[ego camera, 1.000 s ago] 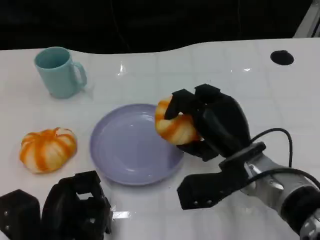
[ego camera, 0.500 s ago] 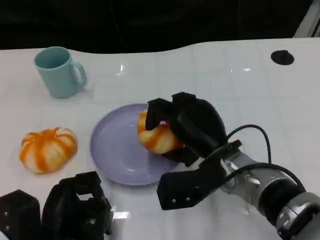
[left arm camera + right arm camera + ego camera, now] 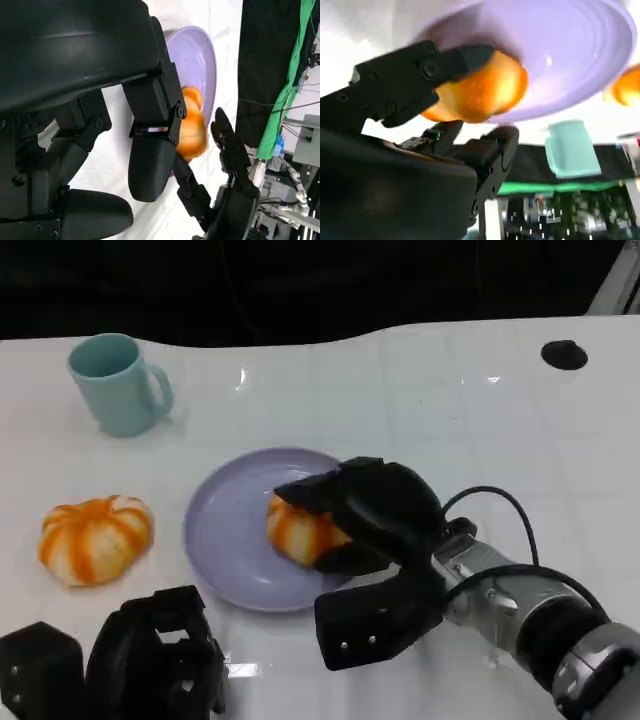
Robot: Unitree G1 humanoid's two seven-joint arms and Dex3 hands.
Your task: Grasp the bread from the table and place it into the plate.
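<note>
**A:** status on the right hand (image 3: 372, 515)?

**B:** Fingers opening around the bread (image 3: 300, 530). It is letting go of the bread. The right wrist view confirms it: black fingers (image 3: 415, 75) stand apart around the orange loaf, which sits against the plate's inside.

**A:** where's the bread relative to the plate (image 3: 225, 540)?

**B:** Over the right half of the lavender plate, inside the rim. Looks like it's touching the plate surface, can't be certain from the head view.

**A:** left hand (image 3: 150, 665)?

**B:** Low at the near table edge, in front of the plate, nothing in it. Fingers curled in, per the left wrist view (image 3: 150, 165). It's well apart from the second bread (image 3: 95, 538), the orange-striped one left of the plate.

**A:** any labels or text?

**B:** None readable. Teal mug (image 3: 118, 383) at far left is plain. Black round spot (image 3: 564, 354) on the table (image 3: 480, 420) at far right, no marking on it.
</note>
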